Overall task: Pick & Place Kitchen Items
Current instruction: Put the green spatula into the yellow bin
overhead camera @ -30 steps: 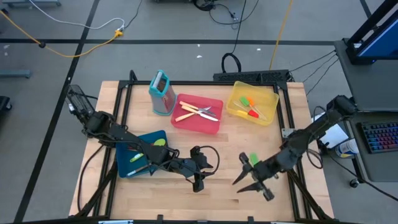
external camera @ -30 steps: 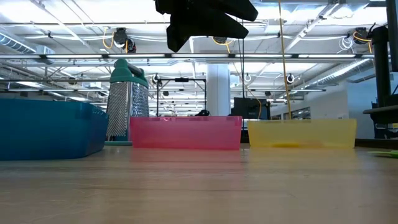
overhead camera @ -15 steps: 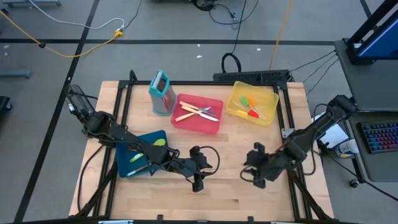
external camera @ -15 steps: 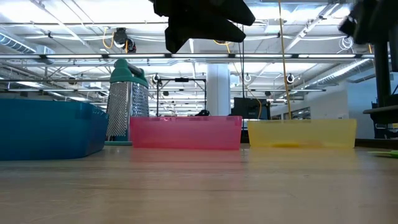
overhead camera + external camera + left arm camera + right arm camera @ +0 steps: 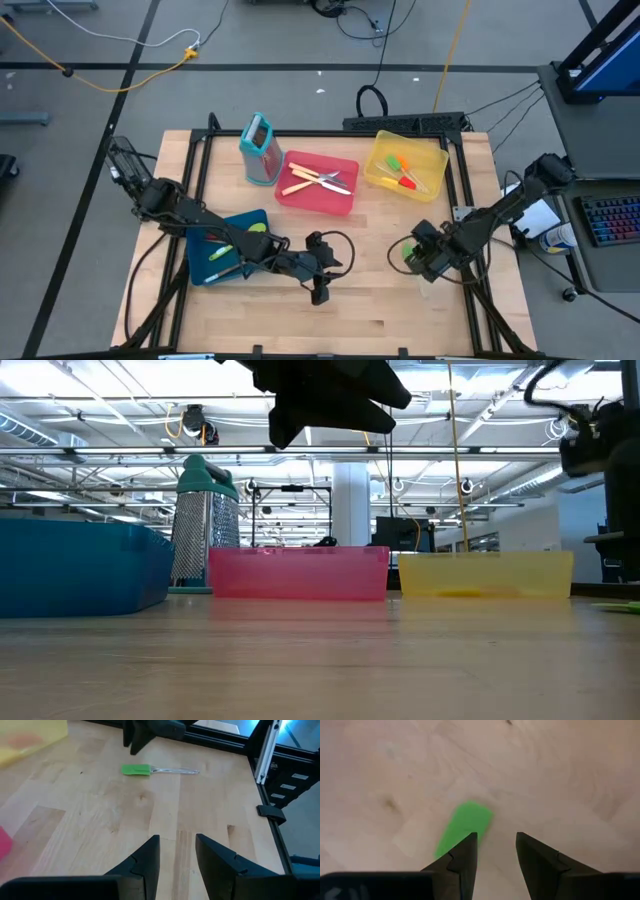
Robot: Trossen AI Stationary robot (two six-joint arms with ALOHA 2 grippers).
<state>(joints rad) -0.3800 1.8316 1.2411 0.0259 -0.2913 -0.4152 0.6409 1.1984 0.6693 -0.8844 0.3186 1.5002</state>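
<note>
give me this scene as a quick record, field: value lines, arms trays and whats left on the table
left gripper: open, empty, over bare wood at the table's front centre
right gripper: open, low over the green spatula, not gripping it
green spatula: flat on the wood, right side of the table, clear handle
blue tray: front left, green utensils inside
red tray: centre back, cream-handled knives inside
yellow tray: right back, green, red and orange pieces inside
box grater: upright, beside the red tray

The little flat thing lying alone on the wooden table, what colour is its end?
Bright green, on the small clear-handled spatula; the left wrist view shows it best.
</note>
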